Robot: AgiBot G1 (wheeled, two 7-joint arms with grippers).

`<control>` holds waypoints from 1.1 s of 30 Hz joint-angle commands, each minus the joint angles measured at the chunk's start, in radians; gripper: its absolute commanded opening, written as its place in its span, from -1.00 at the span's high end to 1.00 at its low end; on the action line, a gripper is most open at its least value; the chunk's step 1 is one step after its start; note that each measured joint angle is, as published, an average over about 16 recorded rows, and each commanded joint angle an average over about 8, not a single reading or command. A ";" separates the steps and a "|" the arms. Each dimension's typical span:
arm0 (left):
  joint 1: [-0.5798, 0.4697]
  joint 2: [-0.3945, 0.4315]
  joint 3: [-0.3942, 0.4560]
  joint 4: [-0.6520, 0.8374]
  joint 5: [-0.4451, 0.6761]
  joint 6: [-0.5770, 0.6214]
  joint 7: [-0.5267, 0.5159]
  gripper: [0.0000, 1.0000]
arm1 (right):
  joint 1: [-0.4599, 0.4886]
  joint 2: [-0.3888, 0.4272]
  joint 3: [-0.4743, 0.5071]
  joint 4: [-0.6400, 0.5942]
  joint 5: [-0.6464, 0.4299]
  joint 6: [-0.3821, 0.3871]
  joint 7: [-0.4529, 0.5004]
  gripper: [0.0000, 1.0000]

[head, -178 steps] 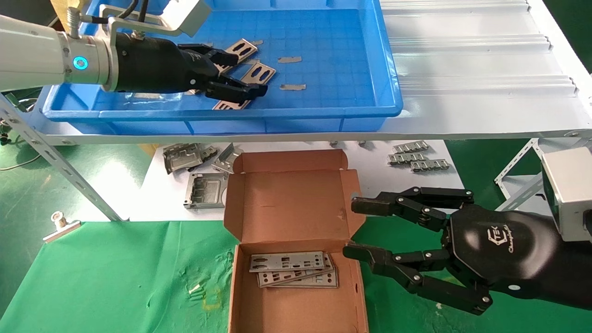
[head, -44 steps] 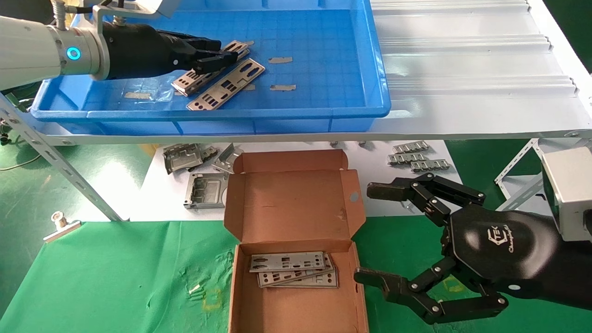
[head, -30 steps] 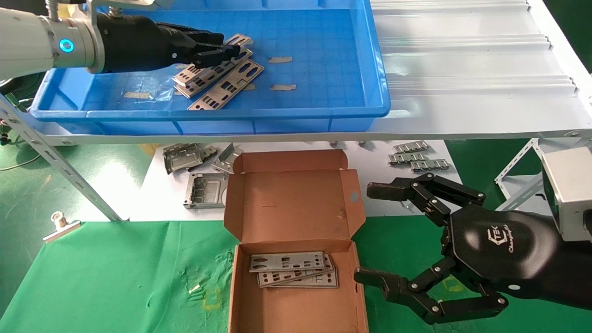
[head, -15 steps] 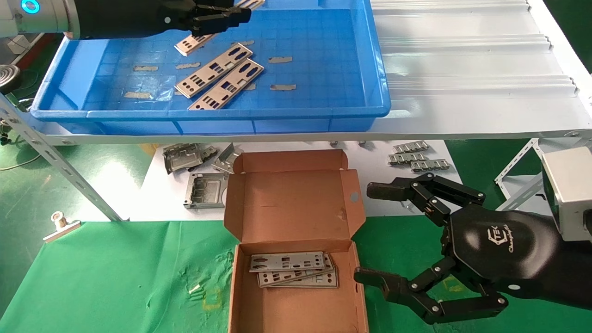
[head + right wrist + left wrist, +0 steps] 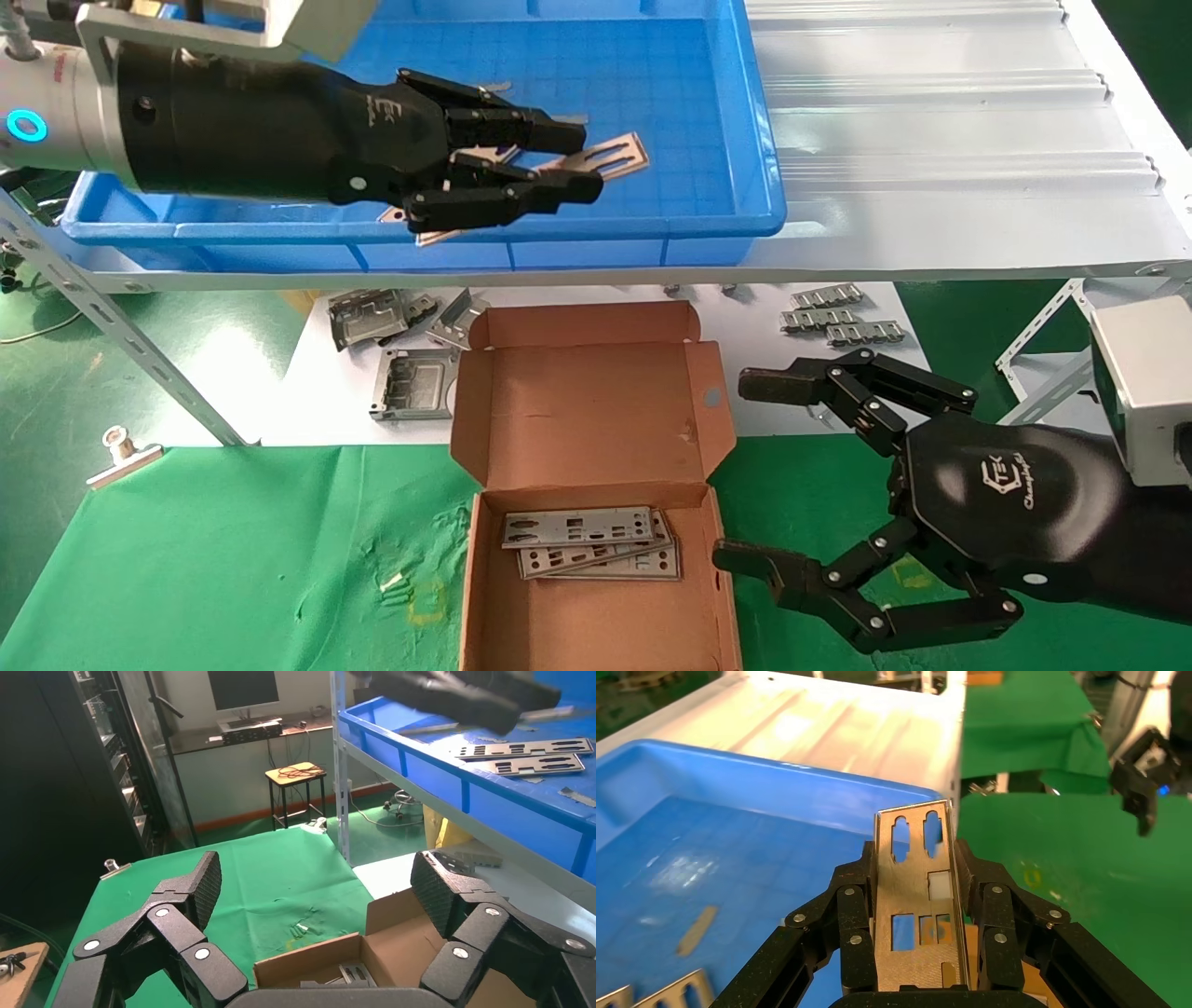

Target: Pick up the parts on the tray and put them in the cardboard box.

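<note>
Left pincer point(image 5: 568, 163) clamps part point(image 5: 610, 157); near end hidden.

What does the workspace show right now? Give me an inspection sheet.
Surface: white shelf above green cloth.
Job's things: one part held over the tray; two parts left in it; box open, parts stacked inside.
Clutter: tape strips in tray; grey frames, clip below the shelf.
Grippers: left gripper shut on the part; right gripper open beside box.
Cables: some on the stool and by the desk.
Surroundings: monitor, stool in right wrist view.
</note>
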 commanded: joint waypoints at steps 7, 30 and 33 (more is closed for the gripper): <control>0.150 -0.052 0.055 -0.245 -0.063 0.004 -0.003 1.00 | 0.000 0.000 0.000 0.000 0.000 0.000 0.000 -1.00; 0.703 -0.085 0.101 -0.669 -0.005 -0.397 0.101 -0.70 | 0.000 0.000 0.000 0.000 0.000 0.000 0.000 -1.00; 0.713 -0.076 0.106 -0.674 0.012 -0.425 0.110 -1.00 | 0.000 0.000 0.000 0.000 0.000 0.000 0.000 -1.00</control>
